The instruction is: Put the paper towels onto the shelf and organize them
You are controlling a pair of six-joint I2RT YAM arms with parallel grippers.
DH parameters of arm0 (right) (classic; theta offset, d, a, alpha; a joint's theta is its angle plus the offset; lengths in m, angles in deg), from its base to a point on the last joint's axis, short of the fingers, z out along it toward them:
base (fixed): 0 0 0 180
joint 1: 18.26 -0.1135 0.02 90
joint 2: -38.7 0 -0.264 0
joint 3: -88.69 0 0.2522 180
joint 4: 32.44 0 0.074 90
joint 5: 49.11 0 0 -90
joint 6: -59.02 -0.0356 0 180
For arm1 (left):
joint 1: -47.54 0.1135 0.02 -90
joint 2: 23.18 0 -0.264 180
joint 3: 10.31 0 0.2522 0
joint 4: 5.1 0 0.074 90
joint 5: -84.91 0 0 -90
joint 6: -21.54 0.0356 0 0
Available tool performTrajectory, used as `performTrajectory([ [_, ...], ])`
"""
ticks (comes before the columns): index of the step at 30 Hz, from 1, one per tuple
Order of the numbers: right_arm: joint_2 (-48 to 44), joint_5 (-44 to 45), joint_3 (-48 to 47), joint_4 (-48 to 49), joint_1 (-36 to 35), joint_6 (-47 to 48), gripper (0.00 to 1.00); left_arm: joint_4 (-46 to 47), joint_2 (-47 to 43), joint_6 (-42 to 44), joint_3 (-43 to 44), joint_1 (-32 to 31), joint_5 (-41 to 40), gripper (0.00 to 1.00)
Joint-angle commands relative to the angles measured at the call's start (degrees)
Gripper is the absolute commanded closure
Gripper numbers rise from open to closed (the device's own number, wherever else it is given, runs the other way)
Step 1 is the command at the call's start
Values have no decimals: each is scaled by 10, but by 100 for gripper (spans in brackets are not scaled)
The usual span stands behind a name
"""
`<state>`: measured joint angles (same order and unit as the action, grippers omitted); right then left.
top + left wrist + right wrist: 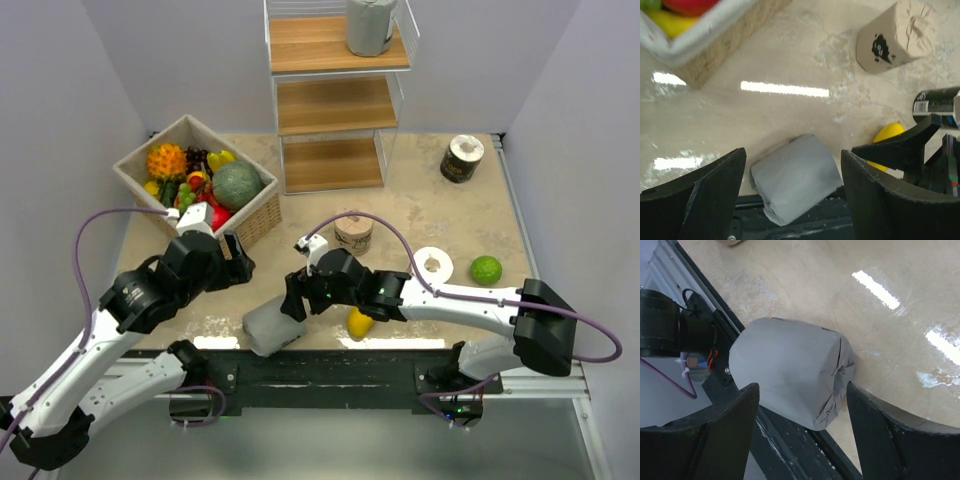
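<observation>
One grey roll [370, 25] stands on the shelf [310, 45], top board; tan roll [353, 233], dark roll [462, 158], pale-topped roll [433, 264] and second grey roll [272, 328] are left on the table [470, 215], the last at its near edge just beyond the right gripper's spread fingers, left gripper [792, 152] likewise spread.

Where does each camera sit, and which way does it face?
Top external: above, behind the bases, facing down at table, shelf; left arm, right arm show.
Left wrist: faces down at grey paper towel roll; own fingers show.
Right wrist: faces same roll at table's near edge; own fingers show.
Shared: that roll.
</observation>
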<state>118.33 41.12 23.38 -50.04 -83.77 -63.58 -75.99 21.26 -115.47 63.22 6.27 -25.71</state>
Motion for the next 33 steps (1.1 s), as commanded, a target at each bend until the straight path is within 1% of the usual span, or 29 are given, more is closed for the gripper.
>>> performTrajectory([
  [1, -14, -25, 49, 73, 0, -28, 28, 22, -38, -83, -79, 2, 94, 19],
  [2, -10, -23, 54, 76, 0, -30, 28, 30, -49, -96, -114, 2, 121, 19],
  [4, -4, -13, 62, 80, 0, -30, 32, 57, -83, -110, -149, 1, 143, 19],
  [5, 4, -8, 64, 79, 0, -29, 33, 64, -93, -124, -182, 2, 159, 18],
  [8, 11, 11, 72, 75, 0, -31, 35, 77, -126, -149, -231, 2, 162, 18],
  [11, 17, 35, 83, 77, 0, -37, 39, 77, -139, -153, -253, 2, 142, 18],
  [15, 17, 53, 93, 76, 0, -45, 42, 94, -150, -143, -273, 2, 135, 18],
  [19, 11, 64, 97, 75, 0, -50, 44, 89, -159, -165, -299, 2, 154, 20],
  [24, 13, 75, 100, 74, -1, -59, 45, 82, -208, -197, -320, 2, 164, 20],
  [27, 15, 84, 103, 74, 0, -62, 45, 65, -230, -208, -316, 1, 156, 16],
  [29, 15, 89, 107, 76, 0, -66, 46, 71, -244, -208, -316, 2, 160, 14],
  [33, 16, 93, 105, 78, 0, -66, 46, 84, -258, -188, -308, 1, 159, 10],
])
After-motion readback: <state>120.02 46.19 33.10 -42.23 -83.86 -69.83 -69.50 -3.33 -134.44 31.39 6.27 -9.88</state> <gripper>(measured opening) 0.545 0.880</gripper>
